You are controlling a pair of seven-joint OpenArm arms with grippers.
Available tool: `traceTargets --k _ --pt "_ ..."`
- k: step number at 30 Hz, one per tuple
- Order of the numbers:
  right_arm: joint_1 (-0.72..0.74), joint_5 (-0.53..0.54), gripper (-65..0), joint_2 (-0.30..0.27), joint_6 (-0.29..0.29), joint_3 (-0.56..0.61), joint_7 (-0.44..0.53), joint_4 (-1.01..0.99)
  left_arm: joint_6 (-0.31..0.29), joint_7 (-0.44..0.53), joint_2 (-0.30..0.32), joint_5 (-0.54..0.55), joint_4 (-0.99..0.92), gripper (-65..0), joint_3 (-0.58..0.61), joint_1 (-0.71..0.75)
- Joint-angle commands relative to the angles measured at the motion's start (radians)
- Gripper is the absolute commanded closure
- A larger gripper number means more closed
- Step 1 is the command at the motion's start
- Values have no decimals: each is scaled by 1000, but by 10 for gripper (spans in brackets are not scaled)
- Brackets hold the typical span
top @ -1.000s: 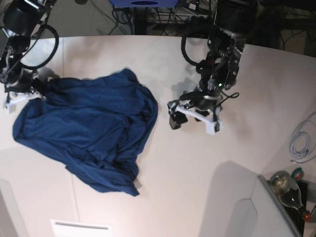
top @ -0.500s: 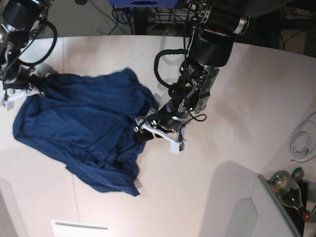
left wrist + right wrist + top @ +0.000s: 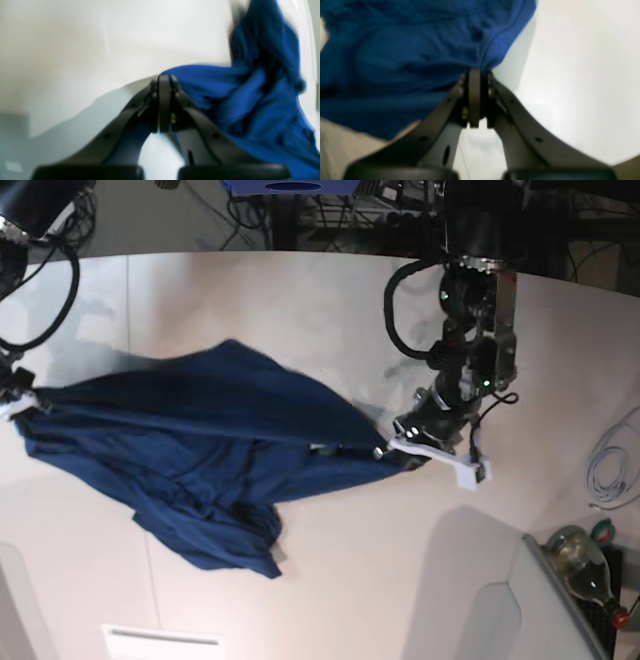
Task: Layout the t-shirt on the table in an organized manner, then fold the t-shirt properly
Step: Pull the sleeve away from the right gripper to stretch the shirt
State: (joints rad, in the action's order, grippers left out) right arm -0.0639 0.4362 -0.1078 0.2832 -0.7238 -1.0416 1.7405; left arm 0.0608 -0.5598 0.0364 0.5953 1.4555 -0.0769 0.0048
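T-shirt (image 3: 200,450) stretched taut, rumpled, dark navy.

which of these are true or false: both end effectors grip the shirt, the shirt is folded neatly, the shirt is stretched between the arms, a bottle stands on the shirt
1. Both end effectors grip the t-shirt. True: the left end effector and the right end effector are each shut on cloth.
2. The shirt is folded neatly. False: it is bunched and wrinkled on the table.
3. The shirt is stretched between the two arms. True: a taut fold runs from one grip to the other.
4. A bottle stands on the shirt. False: the bottle is off at the table's lower corner, apart from the cloth.
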Motion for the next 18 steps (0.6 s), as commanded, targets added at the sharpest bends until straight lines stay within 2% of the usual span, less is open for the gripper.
traceTargets --k 1,4,7,13,16,18 --pt "8 -7 -2 -3 -2 -29 -16 62 -6 -13 -13 8 87 0 -8 27" --pt "19 -9 -2 9 -2 -46 -141 144 20 -61 -7 8 268 0 -22 149" --pt "2 -14 -2 12 -2 -46 -217 132 44 -59 -7 8 345 0 -22 252" --pt "-46 -15 -2 4 -2 -15 -222 39 50 -62 -7 13 406 0 -19 390" --pt "-40 -15 -2 -17 -2 -9 -222 32 50 -62 -8 8 422 0 -19 386" --pt "2 -15 -2 -26 -2 -7 -220 22 50 -64 -8 8 419 0 -19 330"
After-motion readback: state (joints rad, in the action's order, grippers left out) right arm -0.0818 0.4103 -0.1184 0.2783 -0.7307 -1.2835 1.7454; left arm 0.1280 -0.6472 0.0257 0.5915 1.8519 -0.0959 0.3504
